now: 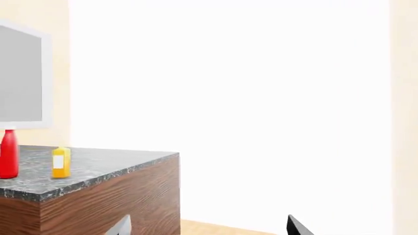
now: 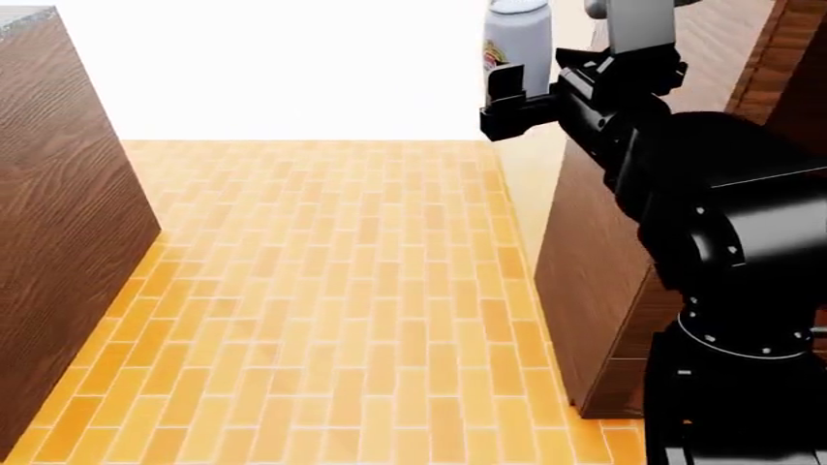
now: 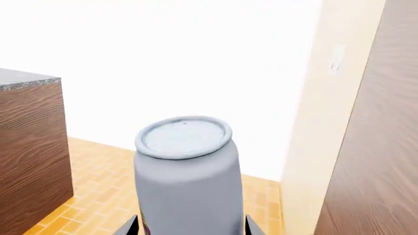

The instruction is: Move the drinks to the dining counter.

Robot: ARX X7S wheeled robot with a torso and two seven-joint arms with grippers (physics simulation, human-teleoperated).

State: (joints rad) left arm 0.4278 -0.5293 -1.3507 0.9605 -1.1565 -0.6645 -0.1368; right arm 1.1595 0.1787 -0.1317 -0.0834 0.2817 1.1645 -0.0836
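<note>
Can (image 3: 187,181): one, clamped between right fingers (image 3: 128,226); counter (image 1: 98,169): one bottle (image 1: 9,153), one carton (image 1: 60,162).

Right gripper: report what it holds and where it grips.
The right gripper holds the silver can upright, its fingers on opposite sides of the can's lower body. The left gripper shows only its fingertips, with nothing between them.

The silver can (image 3: 186,181) stands upright between the right gripper's (image 2: 517,97) fingers, raised in the air, its red-yellow label barely showing. The red bottle (image 1: 9,154) and the yellow-orange carton (image 1: 60,162) stand upright, near each other, on the dining counter (image 1: 111,164).
</note>
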